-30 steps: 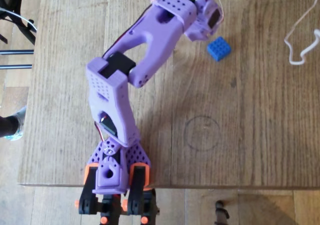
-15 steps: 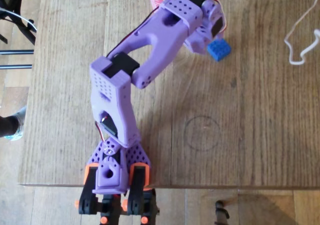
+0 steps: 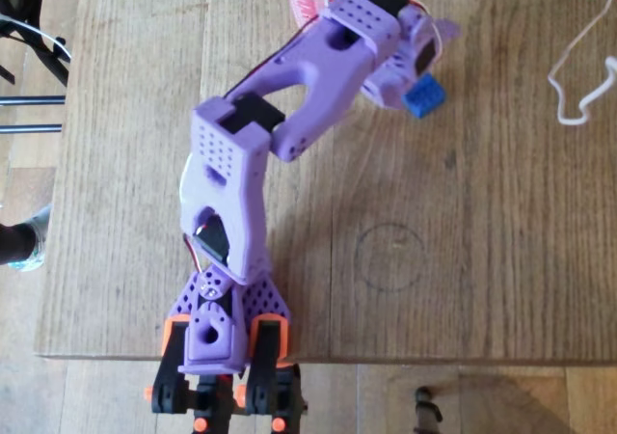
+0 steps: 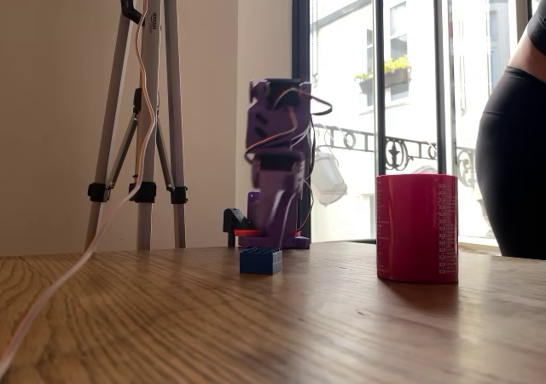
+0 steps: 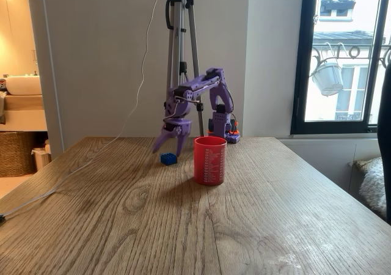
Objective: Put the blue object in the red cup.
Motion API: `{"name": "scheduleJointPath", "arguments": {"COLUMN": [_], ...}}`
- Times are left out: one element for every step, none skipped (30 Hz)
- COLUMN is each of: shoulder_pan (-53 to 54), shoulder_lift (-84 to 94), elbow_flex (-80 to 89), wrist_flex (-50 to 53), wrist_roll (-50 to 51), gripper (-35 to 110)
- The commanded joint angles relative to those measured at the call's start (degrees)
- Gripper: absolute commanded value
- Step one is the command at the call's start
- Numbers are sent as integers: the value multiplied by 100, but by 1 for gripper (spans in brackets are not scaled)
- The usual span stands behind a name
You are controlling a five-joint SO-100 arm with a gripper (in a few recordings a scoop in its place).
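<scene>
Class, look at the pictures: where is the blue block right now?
The blue block lies on the wooden table, left of the red cup in a fixed view, directly beneath the open purple gripper.

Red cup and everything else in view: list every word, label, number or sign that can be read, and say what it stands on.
Red cup: rows of fine white print down its side, too small and blurred to read in both fixed views.
Blue object, purple arm, table: no readable text.
</scene>
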Motion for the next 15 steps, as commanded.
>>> {"name": "scheduleJointPath", "arguments": {"shoulder_pan": [141,167,185,193,193,193,202,202,211,211,202,202,202,211,229], "shoulder_lift": [53,26,9,0,-18,-35,-53,-62,-70,-79,-88,-88,-88,-88,-88], "elbow_flex": [-387,-396,-396,-413,-439,-448,-457,-466,-475,-475,-483,-475,-466,-466,-457], "wrist_flex": [-26,-26,-18,0,35,44,44,44,44,35,-18,-44,-26,-26,-79], "wrist_roll": [53,62,53,53,35,18,-9,-53,-70,-185,-369,-422,-439,-466,-510], "gripper": [46,46,45,45,44,43,41,36,30,24,8,1,1,1,1]}}
